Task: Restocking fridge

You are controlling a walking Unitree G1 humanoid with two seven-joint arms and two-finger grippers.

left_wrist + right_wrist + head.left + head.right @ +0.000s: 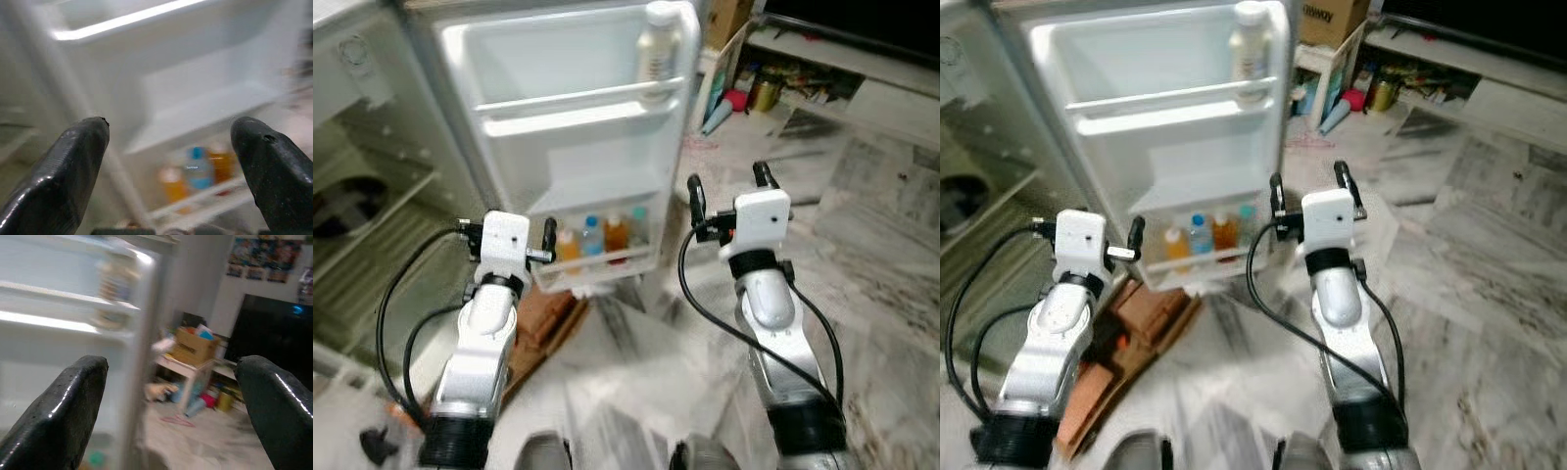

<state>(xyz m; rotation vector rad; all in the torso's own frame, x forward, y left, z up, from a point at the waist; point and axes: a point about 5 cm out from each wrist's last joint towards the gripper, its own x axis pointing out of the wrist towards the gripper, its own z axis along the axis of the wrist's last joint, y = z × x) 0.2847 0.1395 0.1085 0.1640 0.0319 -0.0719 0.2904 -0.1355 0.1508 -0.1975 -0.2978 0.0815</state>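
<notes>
The white fridge door (578, 147) stands open toward me. A tall white bottle (658, 49) sits in its upper shelf. Several small bottles stand in the lower door shelf, among them an orange one (568, 245), a blue-capped one (592, 235) and a green one (638, 225). My left gripper (506, 225) is raised just left of that lower shelf, open, with nothing between its fingers. In the left wrist view the blue-capped bottle (197, 166) shows blurred between the fingers (73, 161). My right gripper (729, 183) is open and holds nothing, just right of the door's edge.
The fridge body (372, 196) with its wire shelves lies to the left. A brown board (543, 313) lies on the marble floor under the door. A low white table (1332, 64) with clutter and a cardboard box (1332, 20) stand behind the door; a dark TV (274, 328) beyond.
</notes>
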